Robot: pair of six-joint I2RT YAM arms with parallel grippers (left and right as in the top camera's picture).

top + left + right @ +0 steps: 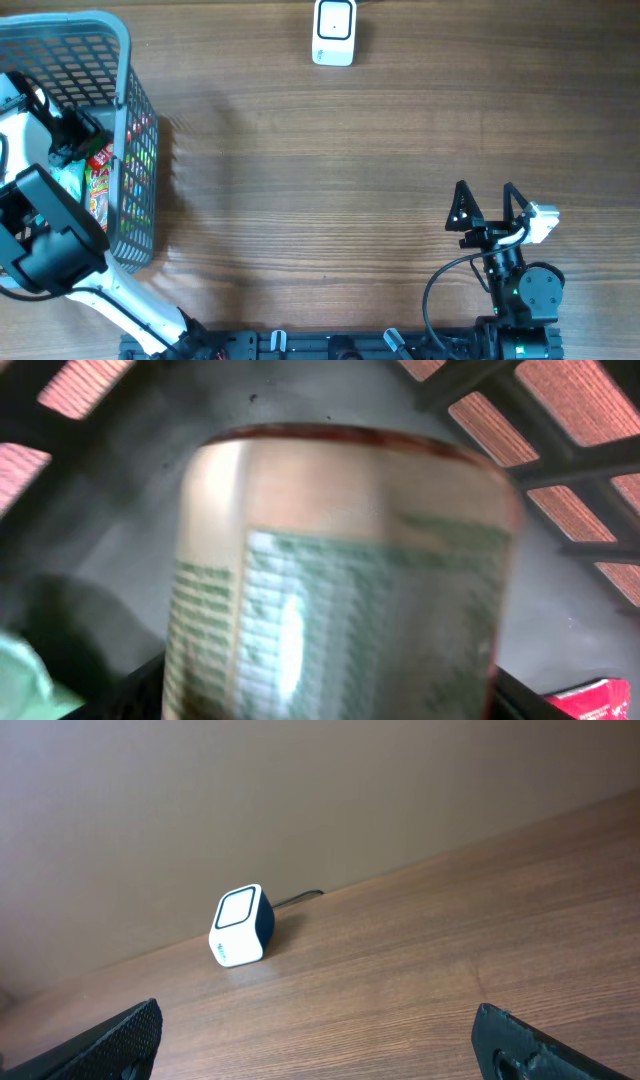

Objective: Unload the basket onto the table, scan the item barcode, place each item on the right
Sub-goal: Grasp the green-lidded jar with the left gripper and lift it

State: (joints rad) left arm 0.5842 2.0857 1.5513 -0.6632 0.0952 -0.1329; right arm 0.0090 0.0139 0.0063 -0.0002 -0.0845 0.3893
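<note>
The item (340, 580) is seen close and blurred in the left wrist view: a rounded, cylindrical container with a dark red rim at its top and a glossy cream label printed with green text and a grid-like table. It lies inside the basket (125, 60) at the table's left edge. The basket is made of grey plastic lattice, and the wood is glimpsed through its openings. A red packet (100, 180) and something pale green (20, 670) are also held in the basket.

The left gripper (70, 135) is reached into the basket with the item between its dark fingers – whether the item is clamped cannot be told. The right gripper (485, 190) is held with its black fingers wide apart, nothing between them, over bare wood-grain table (330, 200). A small white scanner (334, 32) with rounded corners is set at the far edge.
</note>
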